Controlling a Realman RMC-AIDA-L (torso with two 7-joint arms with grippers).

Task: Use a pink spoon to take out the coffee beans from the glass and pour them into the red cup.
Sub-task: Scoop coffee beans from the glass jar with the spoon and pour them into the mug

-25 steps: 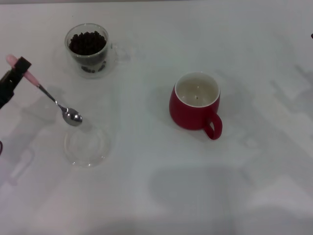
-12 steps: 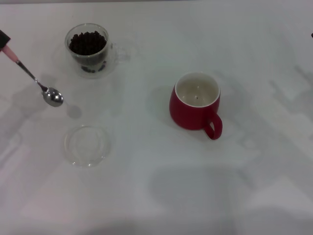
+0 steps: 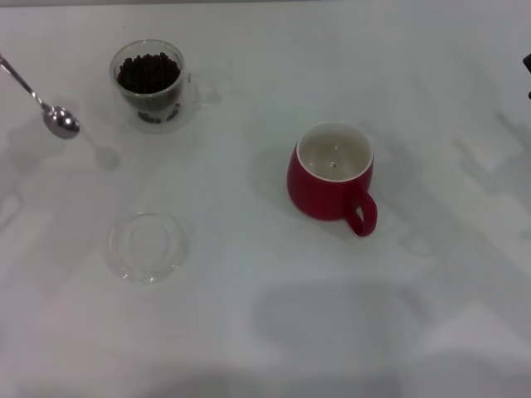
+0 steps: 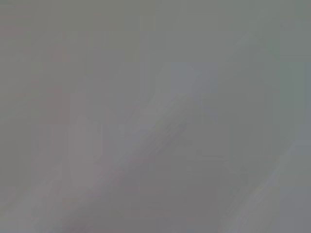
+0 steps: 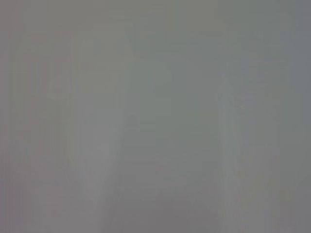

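Pink spoon [image 3: 51, 113]: shiny metal bowl and thin neck, entering at the far left edge, handle out of view; the hand holding it is closed on it. Glass [image 3: 153, 84]: clear, double-walled, just right of the spoon, holding dark coffee beans [image 3: 148, 72]. Glass dish [image 3: 148, 246]: shallow, nearer on the white bench [image 3: 249, 332]. Red cup [image 3: 330, 172]: bulbous, white inside, centre-right, handle toward the viewer.

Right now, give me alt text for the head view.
A spoon hangs at the table's far left edge beside a glass of coffee beans. A red cup stands mid-table, a clear dish nearer left; a bit of the right gripper shows at the right edge.
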